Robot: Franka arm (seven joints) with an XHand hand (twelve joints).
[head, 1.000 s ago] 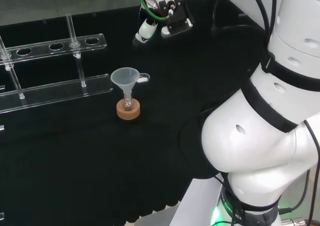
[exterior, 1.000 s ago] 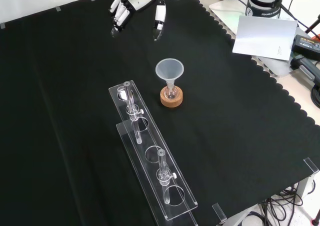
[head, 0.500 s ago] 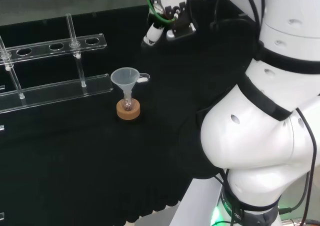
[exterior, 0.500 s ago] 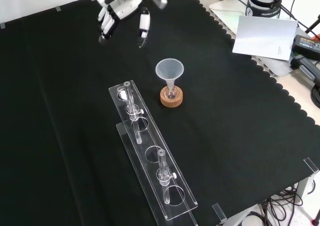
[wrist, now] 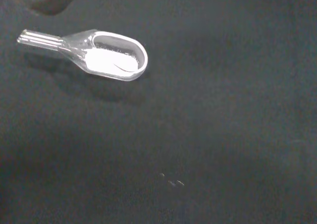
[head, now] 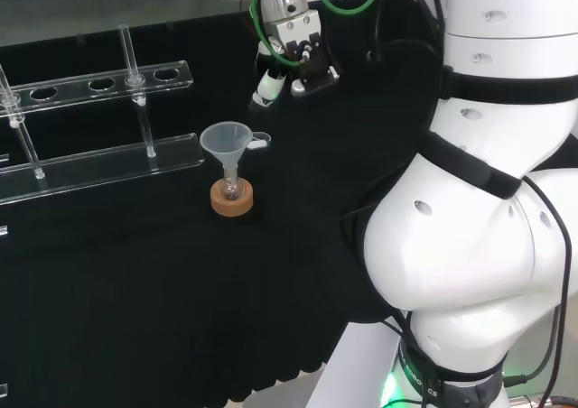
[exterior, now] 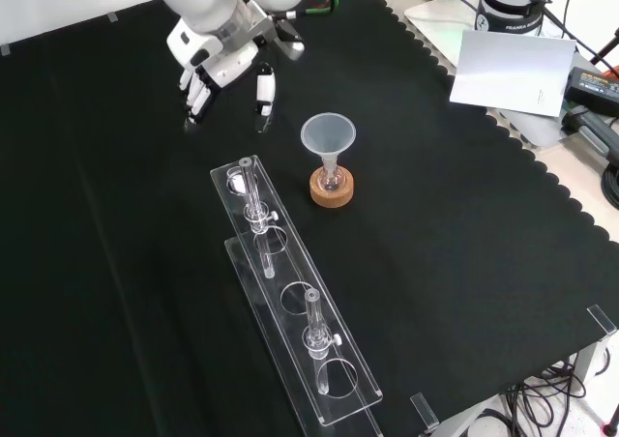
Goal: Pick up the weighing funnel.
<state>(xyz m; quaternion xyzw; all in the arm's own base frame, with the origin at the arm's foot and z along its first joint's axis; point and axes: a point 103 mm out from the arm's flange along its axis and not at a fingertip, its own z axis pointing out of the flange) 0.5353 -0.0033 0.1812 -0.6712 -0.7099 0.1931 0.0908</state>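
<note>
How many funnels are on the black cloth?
2. The funnel stands in a small flask on a cork ring; the weighing funnel lies on the cloth nearby.

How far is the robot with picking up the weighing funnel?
Done: nothing is grasped yet. In hand: the hand hovers open above the cloth, near the funnel. The weighing funnel lies on the cloth, with something white in it. Left: to lower, close around it and lift.
</note>
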